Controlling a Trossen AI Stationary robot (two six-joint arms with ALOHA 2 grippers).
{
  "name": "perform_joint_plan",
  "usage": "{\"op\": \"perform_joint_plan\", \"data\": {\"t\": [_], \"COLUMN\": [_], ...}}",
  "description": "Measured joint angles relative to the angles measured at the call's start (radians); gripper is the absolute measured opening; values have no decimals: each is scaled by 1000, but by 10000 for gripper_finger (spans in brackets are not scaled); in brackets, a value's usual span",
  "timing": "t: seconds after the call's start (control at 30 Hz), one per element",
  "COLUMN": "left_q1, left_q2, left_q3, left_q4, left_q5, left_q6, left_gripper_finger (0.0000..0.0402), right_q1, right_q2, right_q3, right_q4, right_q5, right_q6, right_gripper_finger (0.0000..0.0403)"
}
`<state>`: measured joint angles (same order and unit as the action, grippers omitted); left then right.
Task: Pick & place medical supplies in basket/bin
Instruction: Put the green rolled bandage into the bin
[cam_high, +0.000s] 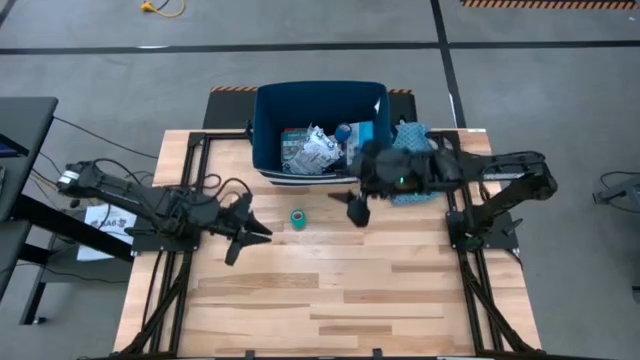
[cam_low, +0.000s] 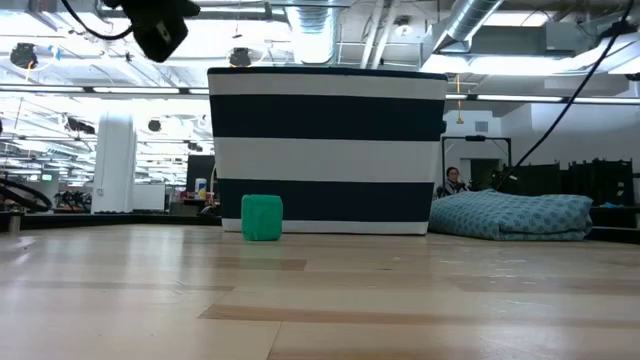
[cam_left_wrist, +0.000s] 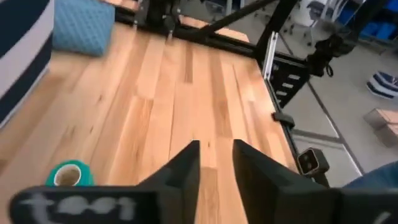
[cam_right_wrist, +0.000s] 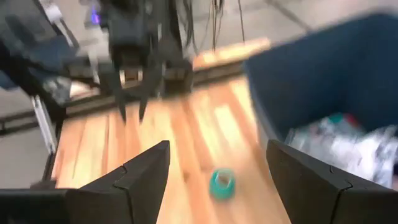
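Here the right gripper (cam_right_wrist: 214, 163) jaws gape wide, empty, to the right of the teal tape roll (cam_right_wrist: 221, 182); the left gripper (cam_left_wrist: 216, 163) jaws stand narrowly apart.

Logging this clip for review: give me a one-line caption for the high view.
One teal tape roll remains on the table between the left claw and open right claw, near the filled navy bin.

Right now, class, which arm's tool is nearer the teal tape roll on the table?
Left, narrowly. The left tool lies beside the teal tape roll, pointing toward it. The right tool hangs on the roll's other side, a little farther, near the bin.
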<state>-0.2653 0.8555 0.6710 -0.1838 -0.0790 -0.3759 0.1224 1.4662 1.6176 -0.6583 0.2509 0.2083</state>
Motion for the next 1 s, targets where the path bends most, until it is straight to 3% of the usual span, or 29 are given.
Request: {"op": "perform_joint_plan", "data": {"t": [0.3, 0.53, 0.8, 1.0], "left_q1": [-139, -210, -214, -212], "left_q2": [103, 209, 262, 260], "left_q3": [1, -21, -200, -230], "left_q4": [-9, 78, 391, 403], "left_q5": [-317, -558, -580, -584], "left_q6": [1, -53, -112, -112], "left_gripper_finger": [161, 178, 178, 178], "right_q1": [205, 307, 364, 379], "right_q2": [73, 118, 170, 211], "right_q3": [-1, -5, -3, -3], "right_q4": [-38, -61, -52, -47], "right_q5": [223, 375, 377, 331], "right_q6": [214, 298, 326, 394], "right_gripper_finger": [260, 260, 260, 260]}}
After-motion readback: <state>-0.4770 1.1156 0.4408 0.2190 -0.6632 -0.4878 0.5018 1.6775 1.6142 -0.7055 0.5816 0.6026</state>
